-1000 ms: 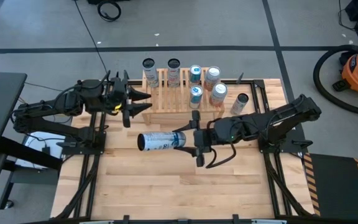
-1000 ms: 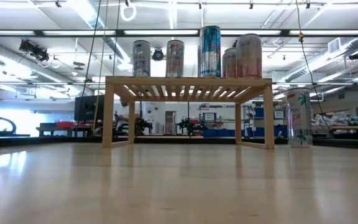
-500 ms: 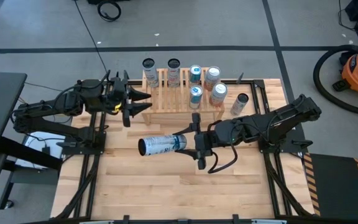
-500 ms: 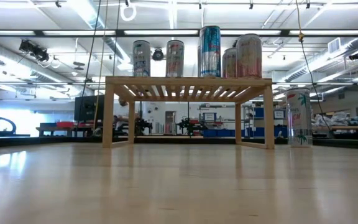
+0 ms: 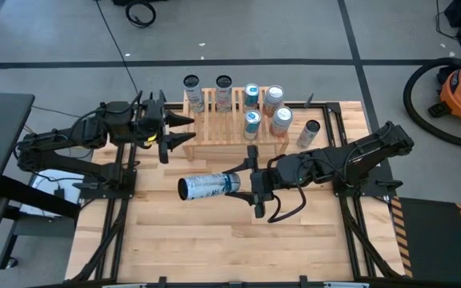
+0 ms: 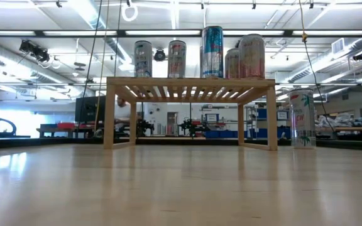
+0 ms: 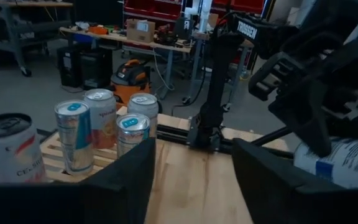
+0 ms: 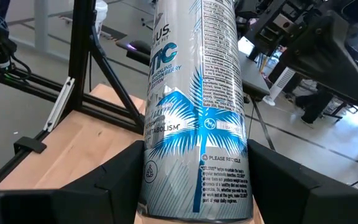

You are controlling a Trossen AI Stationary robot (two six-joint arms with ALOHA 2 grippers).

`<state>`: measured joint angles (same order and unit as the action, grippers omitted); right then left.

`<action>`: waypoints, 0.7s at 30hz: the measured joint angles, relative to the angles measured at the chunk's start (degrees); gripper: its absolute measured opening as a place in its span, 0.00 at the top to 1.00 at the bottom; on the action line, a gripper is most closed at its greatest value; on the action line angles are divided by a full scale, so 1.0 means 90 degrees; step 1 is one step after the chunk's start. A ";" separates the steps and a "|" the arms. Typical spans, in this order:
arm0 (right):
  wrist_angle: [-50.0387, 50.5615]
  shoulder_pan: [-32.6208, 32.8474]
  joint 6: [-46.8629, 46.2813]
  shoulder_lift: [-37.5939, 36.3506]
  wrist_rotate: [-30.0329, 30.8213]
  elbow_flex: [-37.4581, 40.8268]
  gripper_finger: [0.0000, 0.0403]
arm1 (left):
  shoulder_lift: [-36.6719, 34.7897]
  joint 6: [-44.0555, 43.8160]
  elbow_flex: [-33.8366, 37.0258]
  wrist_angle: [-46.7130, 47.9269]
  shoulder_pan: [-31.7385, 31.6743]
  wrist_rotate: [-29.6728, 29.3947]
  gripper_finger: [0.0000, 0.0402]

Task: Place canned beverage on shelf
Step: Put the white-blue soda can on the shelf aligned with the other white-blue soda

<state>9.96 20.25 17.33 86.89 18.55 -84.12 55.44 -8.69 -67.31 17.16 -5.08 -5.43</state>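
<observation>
Silver and blue, the canned beverage [image 5: 207, 186] lies sideways in the right jaws [image 5: 245, 182], which are closed on one end of it, its length pointing away from the arm over the middle of the desk [image 5: 214, 240]. In the right wrist view the can [image 8: 194, 112] fills the space between the two dark fingers [image 8: 104, 186], and its far end is cut off by the picture's edge. The low view shows neither the held can nor either arm.

Beyond these jaws stands the shelf [image 5: 229, 120], of light slatted wood, with six upright cans [image 5: 251, 122] on top. Another can [image 5: 308, 132] stands on the desk just beside the shelf's end.

Left jaws [image 5: 184, 130] hang spread apart and empty just beside the opposite end of the shelf. From the left wrist view only part of the shelf [image 7: 51, 152] shows.
</observation>
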 joint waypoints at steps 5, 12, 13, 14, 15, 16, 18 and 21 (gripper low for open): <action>0.0000 0.0001 -0.0015 0.0000 0.0045 0.0000 0.37 | 0.0000 0.0268 0.0000 0.0040 -0.0076 0.0009 0.29; -0.0010 0.0061 -0.0021 0.0000 0.0526 -0.0002 0.37 | 0.0000 0.0898 0.0000 0.0038 -0.0097 0.0005 0.13; -0.0051 0.0087 -0.0018 0.0000 0.0568 -0.0002 0.37 | 0.0000 0.0893 0.0000 0.0038 -0.0095 0.0014 0.12; -0.0126 0.0126 -0.0011 0.0000 0.0644 -0.0002 0.37 | 0.0000 0.0864 0.0000 0.0038 -0.0095 0.0016 0.12; -0.0198 0.0166 0.0021 0.0000 0.0760 -0.0002 0.37 | 0.0000 0.0845 0.0000 0.0038 -0.0095 0.0014 0.12; -0.0265 0.0204 0.0072 0.0000 0.0906 -0.0005 0.37 | 0.0000 0.0845 0.0000 0.0038 -0.0097 0.0011 0.12; -0.0453 0.0267 0.0136 0.0000 0.1253 -0.0010 0.37 | 0.0000 0.0841 0.0000 0.0038 -0.0097 0.0011 0.12; -0.0923 0.0301 0.0272 0.0000 0.1681 -0.0010 0.37 | 0.0000 0.0837 0.0000 0.0035 -0.0097 0.0011 0.12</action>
<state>1.65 22.96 19.78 86.89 33.67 -84.20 55.44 -1.15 -67.31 17.47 -5.96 -5.32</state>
